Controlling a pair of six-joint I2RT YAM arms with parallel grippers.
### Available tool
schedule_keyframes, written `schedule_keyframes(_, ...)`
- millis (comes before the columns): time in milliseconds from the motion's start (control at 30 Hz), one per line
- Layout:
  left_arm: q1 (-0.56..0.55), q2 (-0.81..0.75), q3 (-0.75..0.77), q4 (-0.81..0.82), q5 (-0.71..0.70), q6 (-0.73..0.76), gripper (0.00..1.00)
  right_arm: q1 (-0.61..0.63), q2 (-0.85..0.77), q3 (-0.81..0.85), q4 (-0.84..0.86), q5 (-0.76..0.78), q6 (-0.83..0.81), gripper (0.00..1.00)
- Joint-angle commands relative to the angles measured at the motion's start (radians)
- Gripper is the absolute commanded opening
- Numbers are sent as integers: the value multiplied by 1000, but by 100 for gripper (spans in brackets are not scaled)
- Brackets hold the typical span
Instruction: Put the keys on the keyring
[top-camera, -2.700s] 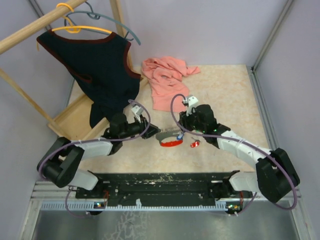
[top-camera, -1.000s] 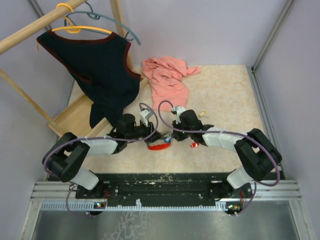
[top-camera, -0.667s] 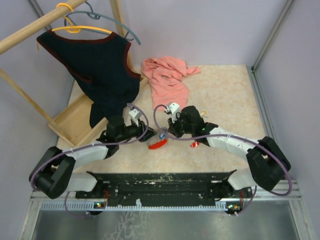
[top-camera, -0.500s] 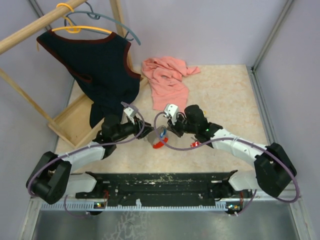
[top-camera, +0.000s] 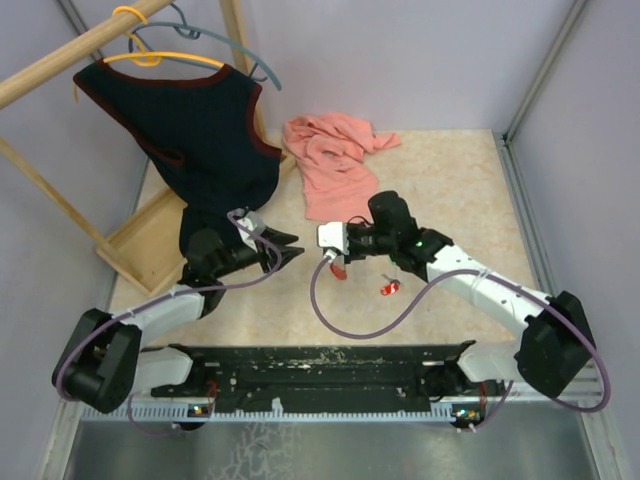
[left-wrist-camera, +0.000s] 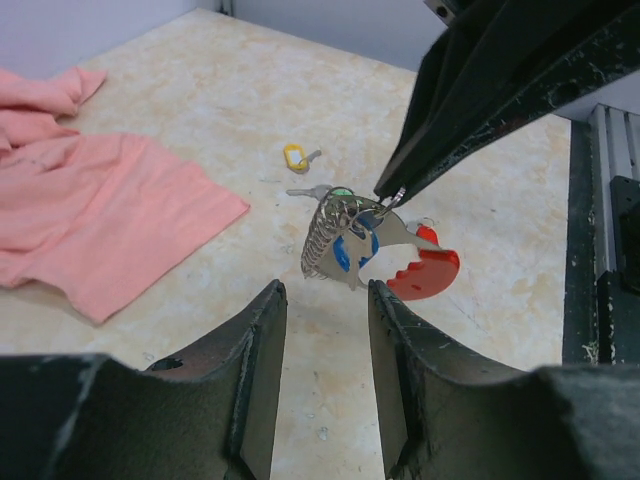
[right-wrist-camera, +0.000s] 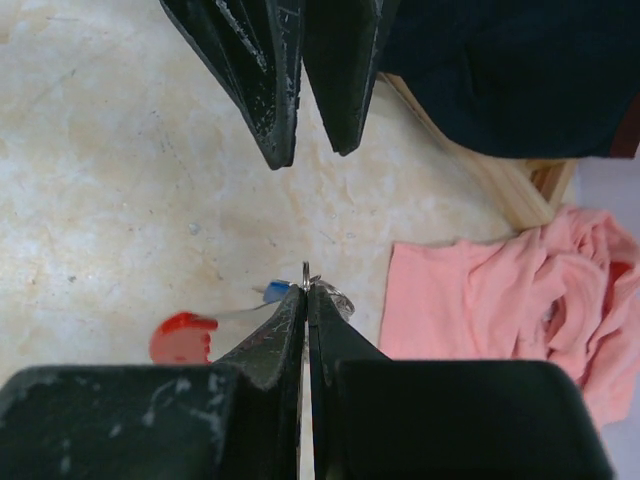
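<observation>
The keyring (left-wrist-camera: 425, 276), red on one curved side and grey metal on the other, hangs tilted above the table. My right gripper (right-wrist-camera: 306, 283) is shut on the thin wire loop at its top. A blue key (left-wrist-camera: 345, 250) hangs on the keyring (right-wrist-camera: 180, 336). My left gripper (left-wrist-camera: 324, 292) stands open just short of it, with nothing between its fingers. From above, the left gripper (top-camera: 296, 248) and right gripper (top-camera: 343, 252) face each other, with the keyring (top-camera: 335, 268) between them. A yellow key (left-wrist-camera: 296, 156), a green key (left-wrist-camera: 340, 192) and a red key (top-camera: 388, 289) lie on the table.
A crumpled pink cloth (top-camera: 330, 160) lies behind the grippers. A dark vest (top-camera: 200, 140) hangs on a wooden rack at the back left, and the rack's base (top-camera: 150, 245) rests on the table beside my left arm. Pale purplish walls close in the table.
My left gripper has let go of the keyring, opened and drawn back to the left. My right gripper has carried the keyring up.
</observation>
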Motion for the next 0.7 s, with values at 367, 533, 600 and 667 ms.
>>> schedule_keyframes(367, 53, 158, 107, 1, 382, 202, 49, 3, 62, 101, -94, -168, -193, 0)
schedule_keyframes(533, 38, 120, 64, 50, 299, 95, 53, 5, 67, 85, -37, -168, -93, 0)
schedule_keyframes(600, 22, 100, 37, 80, 251, 80, 54, 8, 61, 74, -33, -172, -86, 0)
schedule_keyframes(667, 18, 96, 11, 112, 240, 94, 54, 10, 45, 48, -21, -199, -111, 0)
